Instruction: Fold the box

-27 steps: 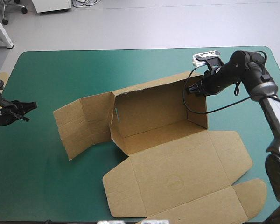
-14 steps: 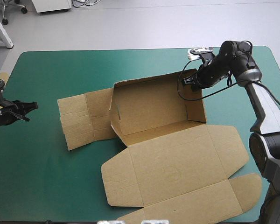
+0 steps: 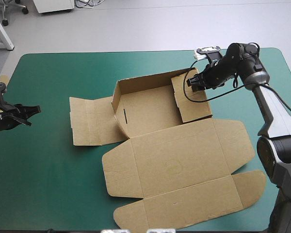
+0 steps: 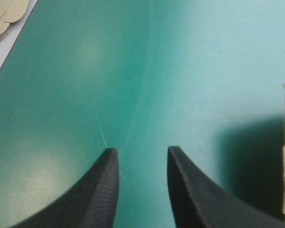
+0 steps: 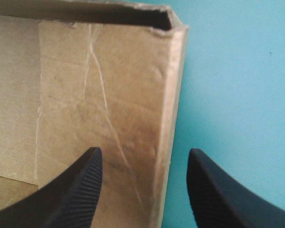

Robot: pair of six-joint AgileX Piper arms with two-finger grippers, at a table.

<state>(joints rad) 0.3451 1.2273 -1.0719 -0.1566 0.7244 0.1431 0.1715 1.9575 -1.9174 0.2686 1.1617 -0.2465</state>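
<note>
Box sits in the middle of the surface, a bit toward the far right corner. Some walls are up; the left flap and big lid lie flat. Right fingers are apart around the right wall. Left fingers are apart, empty, near the left edge.

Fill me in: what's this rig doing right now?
The robot is partway through folding a brown box. The right hand, open, straddles the raised right end wall. The left hand, also open, hangs idle over the teal-green cover near the table's left edge. The left flap and lid lie flat.
</note>
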